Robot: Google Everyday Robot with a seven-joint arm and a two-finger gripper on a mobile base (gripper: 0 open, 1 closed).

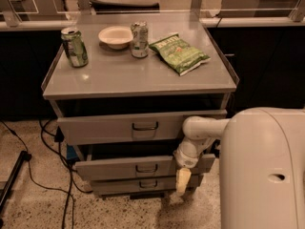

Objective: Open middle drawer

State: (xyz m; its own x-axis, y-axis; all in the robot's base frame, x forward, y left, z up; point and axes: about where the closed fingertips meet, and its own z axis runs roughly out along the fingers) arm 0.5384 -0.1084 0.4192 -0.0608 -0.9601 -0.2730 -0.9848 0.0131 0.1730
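The middle drawer [119,168] is a grey metal front with a small dark loop handle [146,168], second of three in the cabinet. It stands out a little from the cabinet, with a dark gap above it. My gripper [182,181] hangs from the white arm [202,130] at the drawer's right end, pointing down, its pale tip in front of the drawer's lower right corner. It is well to the right of the handle.
The taller top drawer [105,128] is shut; the narrow bottom drawer [119,186] sits below. On the cabinet top are two cans [74,46] [139,39], a white bowl [116,36] and a green chip bag [179,53]. Cables [45,142] lie on the floor at left.
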